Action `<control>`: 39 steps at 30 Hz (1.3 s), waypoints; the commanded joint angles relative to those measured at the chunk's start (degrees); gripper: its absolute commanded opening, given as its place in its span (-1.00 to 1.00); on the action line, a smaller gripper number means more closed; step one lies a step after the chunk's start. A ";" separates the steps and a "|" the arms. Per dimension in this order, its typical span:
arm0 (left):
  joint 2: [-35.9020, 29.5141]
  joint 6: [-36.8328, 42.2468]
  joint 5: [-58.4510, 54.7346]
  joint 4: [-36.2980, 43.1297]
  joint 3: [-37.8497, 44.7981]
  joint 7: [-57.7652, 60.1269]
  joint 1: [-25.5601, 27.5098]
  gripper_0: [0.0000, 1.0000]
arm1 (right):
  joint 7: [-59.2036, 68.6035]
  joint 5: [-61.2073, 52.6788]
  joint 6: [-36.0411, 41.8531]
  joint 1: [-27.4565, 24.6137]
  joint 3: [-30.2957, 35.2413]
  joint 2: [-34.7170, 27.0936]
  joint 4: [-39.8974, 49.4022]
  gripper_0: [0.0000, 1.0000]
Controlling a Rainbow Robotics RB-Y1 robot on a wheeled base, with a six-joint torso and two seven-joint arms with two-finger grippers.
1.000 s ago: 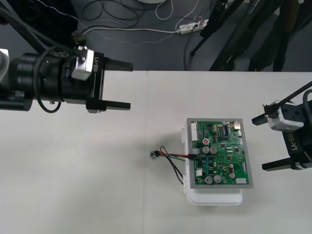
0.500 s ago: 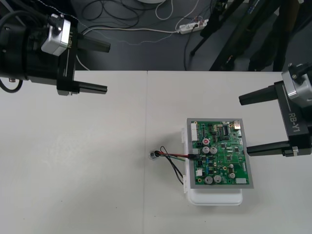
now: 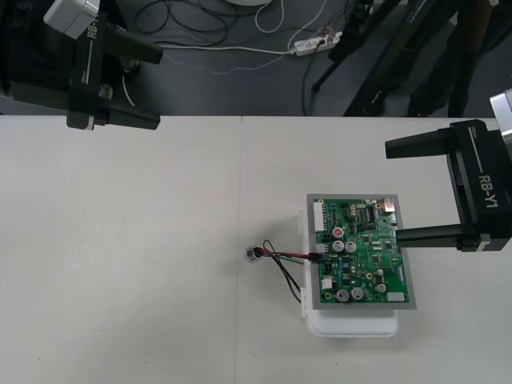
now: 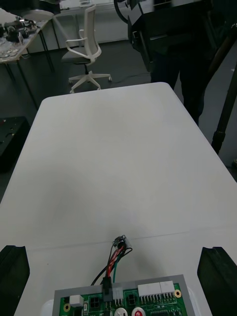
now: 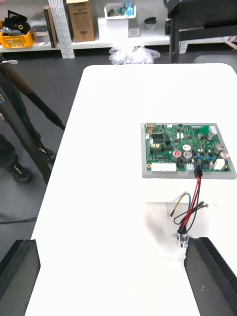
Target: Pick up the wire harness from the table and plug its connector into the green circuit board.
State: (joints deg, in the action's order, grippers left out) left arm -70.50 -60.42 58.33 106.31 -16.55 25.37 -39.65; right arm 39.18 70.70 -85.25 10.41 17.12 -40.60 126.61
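1. Wire harness point(image 3: 284, 260) and board share a plain light table point(image 3: 120, 256). You have wide bare surface on the robot's left of the harness, running from the far edge to the near side. A narrower bare strip lies between the board and the far edge.
2. Your left gripper point(image 3: 158, 88) hangs over the table's far edge near the left corner, well apart from the task's things. Its fingers point(image 5: 19, 271) are spread wide with nothing between them.
3. Your right gripper point(image 3: 393, 192) stands at the right side, its fingers point(image 4: 219, 276) also wide apart and empty. In the front view its nearer fingertip overlaps the board's right edge, and the other lies beyond the board's far right corner.
4. Your green circuit board point(image 3: 360, 252) lies flat, right of the table's middle, with its edges square to the table's.
5. A white base point(image 3: 352, 324) carries the board and juts out past its near edge and along its left edge.
6. The harness wires, red, black and green, fan out over the table from the board's left edge. One dark strand curves back toward the base's near left corner.
7. The black plug point(image 5: 198, 173) sits seated at the board's left edge among the connectors there.
8. The metal socket point(image 3: 251, 254) rests on the table at the wires' other end, apart from the base, with bare table around it.
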 commanded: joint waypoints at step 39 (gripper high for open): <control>-0.25 2.50 1.09 1.62 1.52 -3.57 1.25 0.73 | -4.11 2.77 -4.75 -0.13 3.00 1.84 -0.14 1.00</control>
State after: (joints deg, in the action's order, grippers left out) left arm -70.58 -60.42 59.13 106.67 -16.55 25.20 -39.12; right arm 38.06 73.19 -89.68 10.39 19.41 -37.59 126.50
